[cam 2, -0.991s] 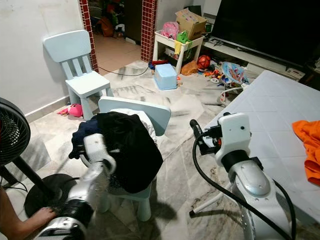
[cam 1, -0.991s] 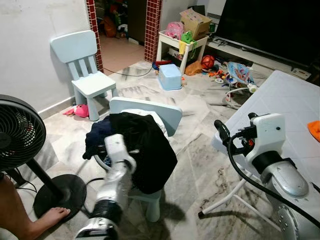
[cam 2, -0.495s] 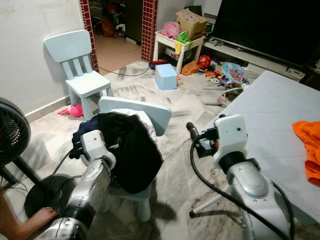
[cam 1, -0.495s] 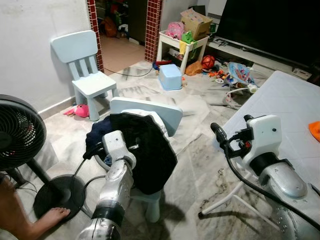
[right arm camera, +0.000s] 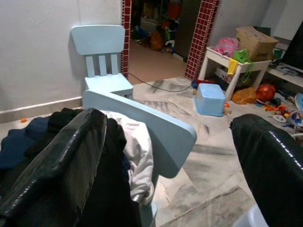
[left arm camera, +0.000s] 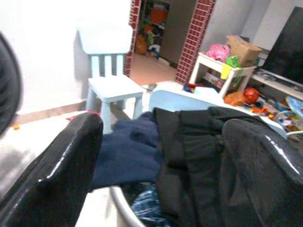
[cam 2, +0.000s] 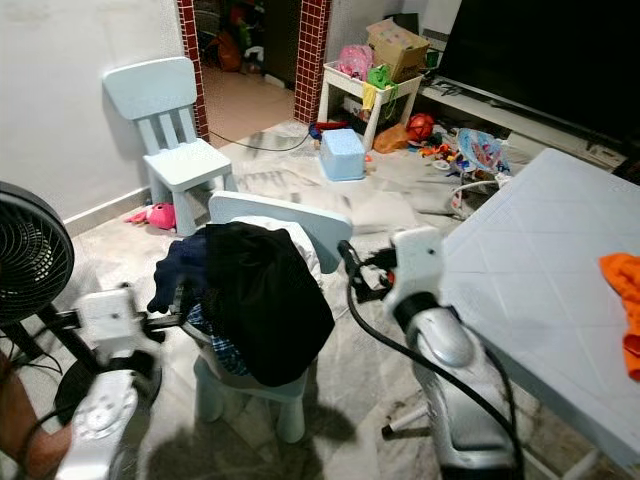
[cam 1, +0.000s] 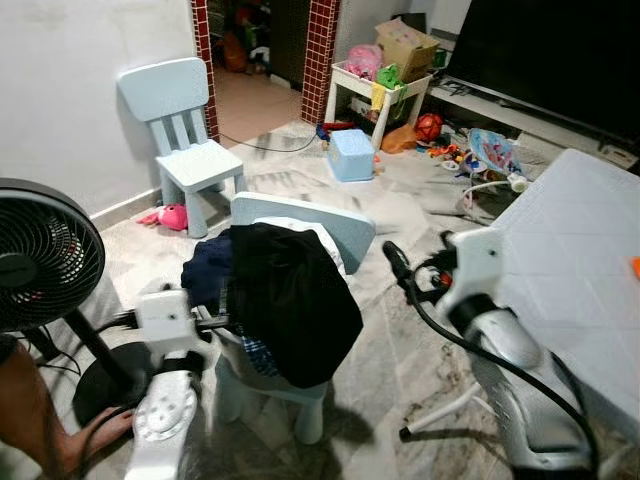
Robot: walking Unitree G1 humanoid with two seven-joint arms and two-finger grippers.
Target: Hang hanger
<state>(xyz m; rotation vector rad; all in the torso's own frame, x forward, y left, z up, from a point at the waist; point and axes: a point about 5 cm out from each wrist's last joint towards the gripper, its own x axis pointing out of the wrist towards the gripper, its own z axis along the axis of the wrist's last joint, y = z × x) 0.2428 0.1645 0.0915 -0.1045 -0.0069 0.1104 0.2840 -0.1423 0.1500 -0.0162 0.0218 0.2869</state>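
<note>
1. Table point(cam 2: 560, 250): pale, on the robot's right, cut off by the frame edge; an orange cloth point(cam 2: 625, 290) on it is also cut off.
2. Fan point(cam 1: 40, 255): black, on the left, partly out of frame; a person's foot point(cam 1: 85, 435) rests by its base.
3. Near chair point(cam 1: 330, 225): light blue, its seat hidden under a heap of clothes point(cam 1: 285, 295) with a black garment on top.
4. Far chair point(cam 1: 185, 130): empty, against the wall.
5. Hanger: none can be made out; it may lie hidden in the heap.
6. Left gripper point(left arm camera: 161, 165): fingers spread, empty, just beside the clothes.
7. Right gripper point(right arm camera: 170, 156): fingers spread, empty, facing the near chair's back.
</note>
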